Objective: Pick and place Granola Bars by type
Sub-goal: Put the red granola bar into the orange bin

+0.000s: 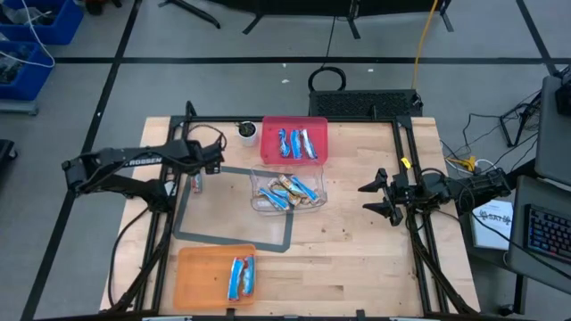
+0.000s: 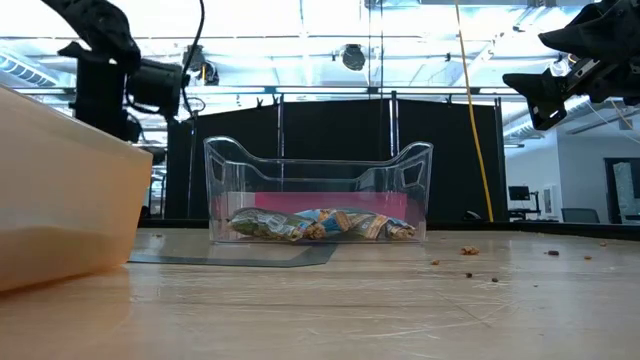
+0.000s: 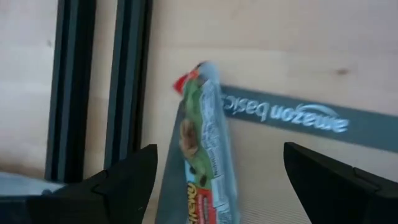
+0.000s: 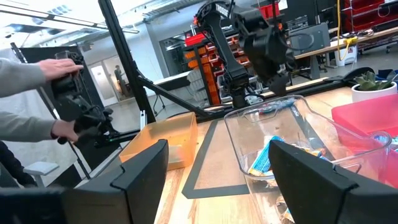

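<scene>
One tan Granola Bar (image 3: 202, 155) with red and green marks lies flat on the table's left part, across the grey border of a mat (image 3: 286, 115); in the high view this bar (image 1: 196, 183) sits just below my left gripper (image 1: 198, 169). My left gripper (image 3: 221, 149) points steeply down over it, open, one finger on each side of the bar and apart from it. More Granola Bars lie in a clear bin (image 1: 287, 192), in a red tray (image 1: 294, 141) and in an orange tray (image 1: 214, 276). My right gripper (image 1: 373, 198) waits open at the right, above the table.
A small white cup (image 1: 247, 132) stands left of the red tray. Black frame rails (image 3: 74, 87) run along the table's left side close to the bar. Crumbs (image 2: 465, 251) dot the wood. Beyond the table, a person's hands (image 4: 37, 93) hold a device.
</scene>
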Tool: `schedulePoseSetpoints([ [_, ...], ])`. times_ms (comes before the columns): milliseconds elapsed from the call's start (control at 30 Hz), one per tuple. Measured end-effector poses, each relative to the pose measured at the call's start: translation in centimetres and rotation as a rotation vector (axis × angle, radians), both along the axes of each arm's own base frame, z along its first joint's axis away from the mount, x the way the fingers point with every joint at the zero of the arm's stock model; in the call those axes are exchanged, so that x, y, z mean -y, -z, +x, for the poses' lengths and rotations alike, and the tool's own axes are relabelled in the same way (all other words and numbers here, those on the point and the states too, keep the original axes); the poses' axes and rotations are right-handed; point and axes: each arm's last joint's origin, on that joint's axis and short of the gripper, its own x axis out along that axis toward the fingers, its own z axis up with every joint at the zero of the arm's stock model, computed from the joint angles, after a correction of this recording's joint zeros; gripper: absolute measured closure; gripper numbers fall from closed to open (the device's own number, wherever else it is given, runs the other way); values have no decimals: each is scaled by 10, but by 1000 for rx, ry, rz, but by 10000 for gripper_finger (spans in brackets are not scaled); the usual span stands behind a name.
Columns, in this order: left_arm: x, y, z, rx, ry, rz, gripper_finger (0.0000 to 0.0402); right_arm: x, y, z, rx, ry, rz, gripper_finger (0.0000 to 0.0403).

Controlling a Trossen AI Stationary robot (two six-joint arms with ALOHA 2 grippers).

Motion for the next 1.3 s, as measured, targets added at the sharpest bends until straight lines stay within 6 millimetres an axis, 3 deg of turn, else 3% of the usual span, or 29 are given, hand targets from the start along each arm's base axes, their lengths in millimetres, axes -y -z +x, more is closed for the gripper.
schedulePoseSetpoints([
  [367,5,32,-7,-27,-18,-50,52,0,0,0,0,0,0,135],
  [633,2,41,-5,-20,-50,-72,70,0,0,0,0,0,0,135],
  [800,-2,42,-4,-2,-74,-75,142,0,0,0,1,0,0,135],
  [1200,-2,43,-4,14,-70,-90,380,0,0,0,1,0,1,135],
  [1300,-2,43,-4,14,-68,-93,386,0,0,0,1,0,1,135],
])
